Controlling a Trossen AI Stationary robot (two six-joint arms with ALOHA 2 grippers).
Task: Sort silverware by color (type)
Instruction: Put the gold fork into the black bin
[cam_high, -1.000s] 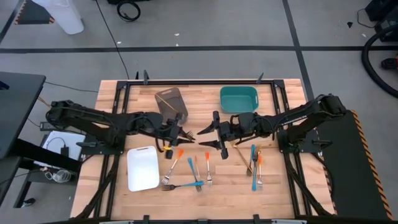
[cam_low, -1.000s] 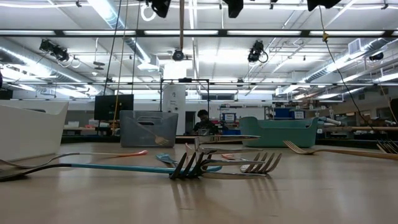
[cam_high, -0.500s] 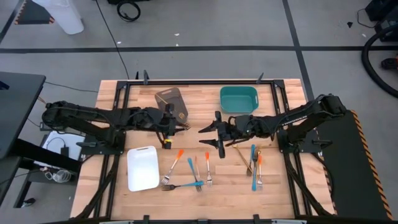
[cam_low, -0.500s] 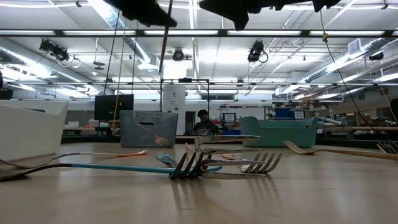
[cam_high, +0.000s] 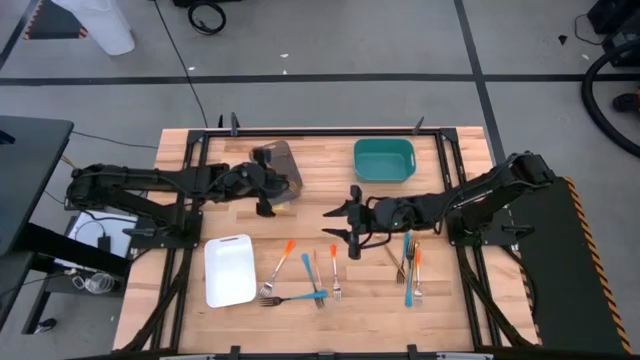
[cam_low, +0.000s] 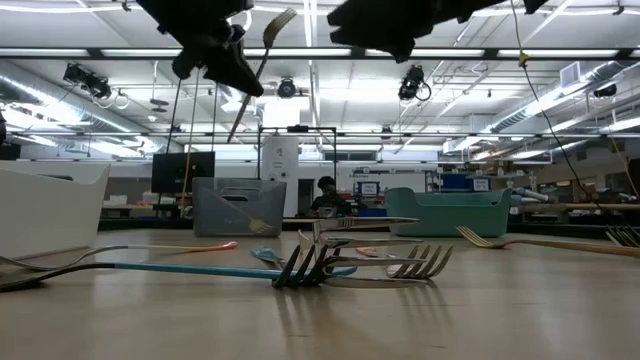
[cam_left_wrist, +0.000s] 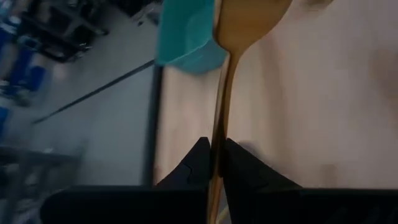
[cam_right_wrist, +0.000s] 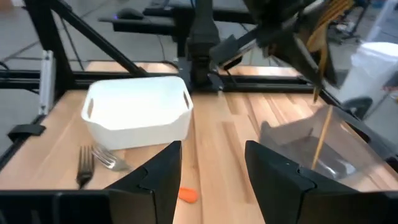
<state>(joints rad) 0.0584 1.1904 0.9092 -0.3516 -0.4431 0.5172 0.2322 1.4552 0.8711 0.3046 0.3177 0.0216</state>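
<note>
My left gripper (cam_high: 263, 200) hangs above the grey tray (cam_high: 287, 168) at the table's far side, shut on a gold fork (cam_low: 262, 60). In the right wrist view the gold fork (cam_right_wrist: 321, 81) slants down toward the grey tray (cam_right_wrist: 336, 155). My right gripper (cam_high: 343, 222) is open over the middle of the table and holds nothing. Orange-handled forks (cam_high: 281, 260), blue-handled forks (cam_high: 311, 277) and dark forks lie flat on the near half. A second cluster of forks (cam_high: 410, 262) lies to the right. My left gripper pinches the gold fork's slim handle (cam_left_wrist: 219, 134) between its two fingers, which lie across it. The fork is lifted clear and tilted. Its tines (cam_low: 282, 17) point up and its handle end (cam_right_wrist: 314, 163) hangs over the grey tray.
A white tray (cam_high: 229, 270) sits near the left, and a teal tray (cam_high: 383, 160) sits at the far side, right of the grey one. Bare wood lies between the two fork clusters and along the near edge. A person (cam_low: 325, 196) sits far behind the table.
My left gripper has carried the gold fork from the table's middle toward the far-left, over the grey tray. On the way it tipped, so the fork went from upright to slanted with its tines up.
</note>
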